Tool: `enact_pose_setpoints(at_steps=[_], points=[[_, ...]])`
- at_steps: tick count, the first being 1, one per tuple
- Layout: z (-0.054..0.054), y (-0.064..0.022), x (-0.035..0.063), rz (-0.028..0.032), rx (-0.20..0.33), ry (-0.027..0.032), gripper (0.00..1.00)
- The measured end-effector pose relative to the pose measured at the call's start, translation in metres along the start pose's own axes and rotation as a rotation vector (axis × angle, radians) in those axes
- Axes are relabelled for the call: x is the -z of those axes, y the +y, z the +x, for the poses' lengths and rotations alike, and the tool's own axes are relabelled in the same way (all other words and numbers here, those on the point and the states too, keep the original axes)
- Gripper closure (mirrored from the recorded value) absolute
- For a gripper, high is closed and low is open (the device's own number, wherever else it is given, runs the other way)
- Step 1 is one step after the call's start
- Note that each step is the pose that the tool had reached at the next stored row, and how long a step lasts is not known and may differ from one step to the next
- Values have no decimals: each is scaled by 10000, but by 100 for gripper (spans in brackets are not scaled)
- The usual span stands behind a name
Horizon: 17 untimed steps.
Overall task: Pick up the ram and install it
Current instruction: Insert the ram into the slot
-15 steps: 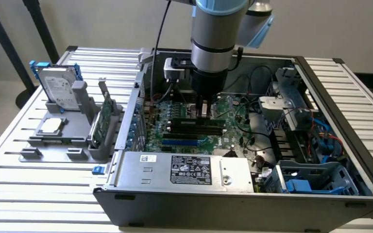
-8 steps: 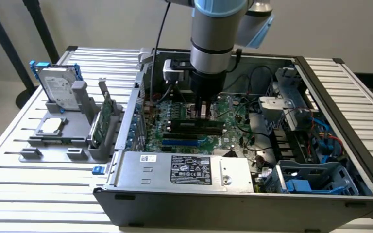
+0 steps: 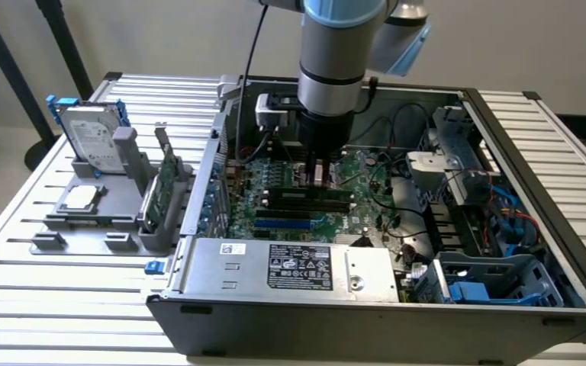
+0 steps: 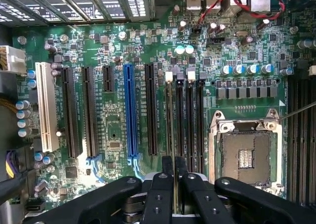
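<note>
My gripper (image 3: 319,174) reaches down into the open computer case, low over the green motherboard (image 3: 272,221). In the wrist view its two black fingers (image 4: 167,170) stand almost together, and the gripper (image 4: 174,167) is shut on the ram (image 4: 172,125). The ram shows edge-on as a thin pale line. It runs along the first of the black memory slots (image 4: 190,120), between the white clips at the slots' far end and my fingers. I cannot tell whether it is pressed fully into the slot.
The CPU socket (image 4: 245,157) lies beside the memory slots, with long expansion slots (image 4: 130,110) on the other side. On the exterior view's left, a grey rack (image 3: 79,229) holds a silver hard drive (image 3: 94,137) and a green expansion card (image 3: 161,191). The power supply (image 3: 293,267) sits at the case's near wall.
</note>
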<state>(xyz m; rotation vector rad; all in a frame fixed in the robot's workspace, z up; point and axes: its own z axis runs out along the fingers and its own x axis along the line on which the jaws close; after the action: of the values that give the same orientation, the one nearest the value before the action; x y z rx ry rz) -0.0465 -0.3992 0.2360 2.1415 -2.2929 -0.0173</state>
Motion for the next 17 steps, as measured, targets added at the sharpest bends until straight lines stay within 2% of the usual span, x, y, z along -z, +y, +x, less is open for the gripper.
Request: enact_pose_setpoints(at_steps=[10, 17], points=[[-15, 0, -56, 5, 0, 86, 86], [-18, 1, -71, 6, -1, 93, 86]])
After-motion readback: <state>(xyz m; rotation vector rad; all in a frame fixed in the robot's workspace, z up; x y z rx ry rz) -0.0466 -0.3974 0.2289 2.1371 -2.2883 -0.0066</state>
